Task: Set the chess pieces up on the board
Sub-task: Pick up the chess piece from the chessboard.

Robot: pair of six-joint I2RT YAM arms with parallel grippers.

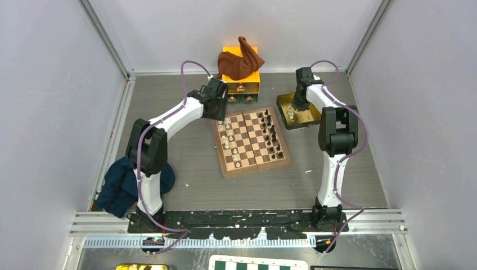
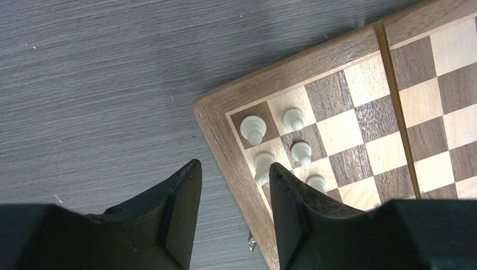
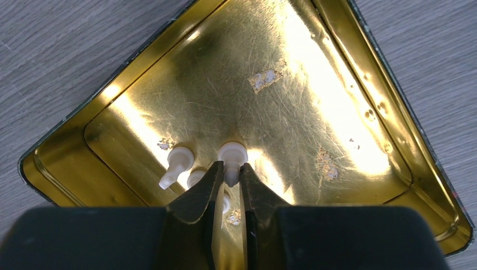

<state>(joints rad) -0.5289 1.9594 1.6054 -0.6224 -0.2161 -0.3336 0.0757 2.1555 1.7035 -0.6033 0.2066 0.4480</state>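
The wooden chessboard (image 1: pixel 251 143) lies mid-table, cream pieces (image 1: pixel 226 136) along its left side, dark pieces (image 1: pixel 272 134) along its right. My left gripper (image 2: pixel 233 169) is open and empty over the board's far left corner; cream pieces (image 2: pixel 253 129) stand just ahead of its fingers. My right gripper (image 3: pixel 228 167) is over the gold tray (image 3: pixel 315 112) and shut on a cream piece (image 3: pixel 232 157). Other cream pieces (image 3: pixel 175 164) lie in the tray beside it.
A yellow drawer box (image 1: pixel 242 81) with a brown cloth (image 1: pixel 239 61) on it stands behind the board. A dark blue cloth (image 1: pixel 121 185) lies at the left arm's base. A green-and-white board (image 1: pixel 256 264) shows at the bottom edge.
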